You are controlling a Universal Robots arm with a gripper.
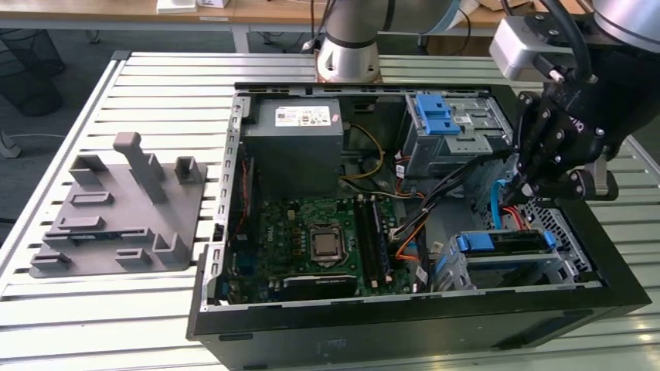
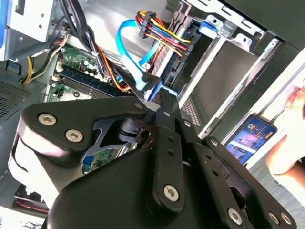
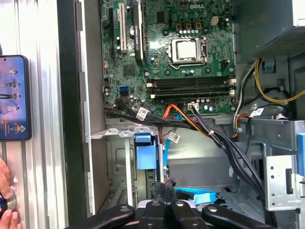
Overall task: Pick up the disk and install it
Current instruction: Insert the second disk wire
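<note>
Ext. view: open PC case (image 1: pixel 413 328) flat on slatted table (image 1: pixel 154 77); grey moulded fixture block (image 1: pixel 113 209) on table at exterior view's left, well apart from case. Inside case: grey PSU box (image 1: pixel 299 135), motherboard (image 1: pixel 320 239), upper drive cage w/ blue latch (image 1: pixel 443 116). Arm reaches in from exterior view's right; gripper (image 1: pixel 524 192) hangs inside case, just above lower drive cage. The disk (image 1: pixel 505 243) lies in that lower cage, blue rail end showing, near case corner at exterior view's right, directly below gripper; not in the jaws, contact w/ gripper can't be told. Blue flat cable (image 1: pixel 498 205) runs beside fingers. Second wrist view: gripper (image 2: pixel 162 95) from behind, black linkages in foreground, jaws drawn together, tips right by blue cable (image 2: pixel 128 52) and its dark connector; whether they pinch anything can't be told. Red/yellow/black wire bundle (image 2: pixel 162 36) beyond. Phone (image 2: pixel 250 136) on table outside case, a person's hand (image 2: pixel 290 138) near it. First wrist view: gripper (image 3: pixel 164 185) w/ jaws together over cage area; motherboard (image 3: pixel 181 52) beyond, blue latch piece (image 3: pixel 145 150) in cage frame, black cable bundle (image 3: pixel 214 138) crossing. Phone (image 3: pixel 12 98) on slats outside case wall; hand (image 3: pixel 5 191) below it.
</note>
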